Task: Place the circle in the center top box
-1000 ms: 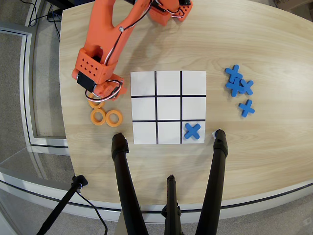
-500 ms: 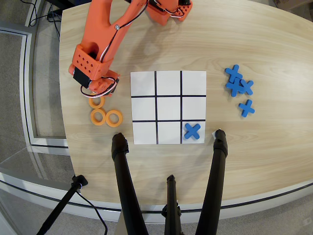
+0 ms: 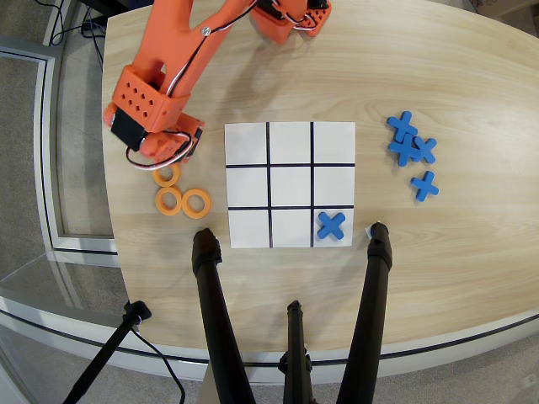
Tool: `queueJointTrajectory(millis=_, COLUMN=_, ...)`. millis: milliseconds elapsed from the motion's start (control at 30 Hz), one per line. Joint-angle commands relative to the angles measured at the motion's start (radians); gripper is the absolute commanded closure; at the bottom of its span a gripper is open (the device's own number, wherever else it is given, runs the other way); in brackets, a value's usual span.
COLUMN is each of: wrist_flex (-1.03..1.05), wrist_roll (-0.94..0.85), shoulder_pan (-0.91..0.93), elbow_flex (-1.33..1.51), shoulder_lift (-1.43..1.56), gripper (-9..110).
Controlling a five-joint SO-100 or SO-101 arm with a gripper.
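In the overhead view the orange arm leans from its base at the table's far edge toward the table's left edge, its gripper hanging over a cluster of orange rings, seemingly to lift one; the wrist housing hides the jaws, so whether they are apart or together cannot be told. The circle nearest it is a flat orange ring with a round hole, partly under the wrist, two more beside it. The center bottom box, on the grid's near row, lies bare, a blue cross in the neighbouring cell
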Motion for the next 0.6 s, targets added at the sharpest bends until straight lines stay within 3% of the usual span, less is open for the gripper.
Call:
queueJointTrajectory(millis=0, wrist_flex=0.137, wrist_roll=0.071, shoulder_pan=-0.064, elbow_flex=-0.175, shoulder_lift=0.055, gripper=102)
queueJointTrajectory(millis=167, wrist_flex=0.252, wrist_roll=0.241, shoulder_pan=-0.213, elbow_flex=-0.377, shoulder_lift=0.064, gripper=102)
queueJointTrajectory(millis=567, wrist_flex=0.311, wrist_roll=0.66, shoulder_pan=-0.663, elbow_flex=-0.626, shoulder_lift=0.063, gripper=102)
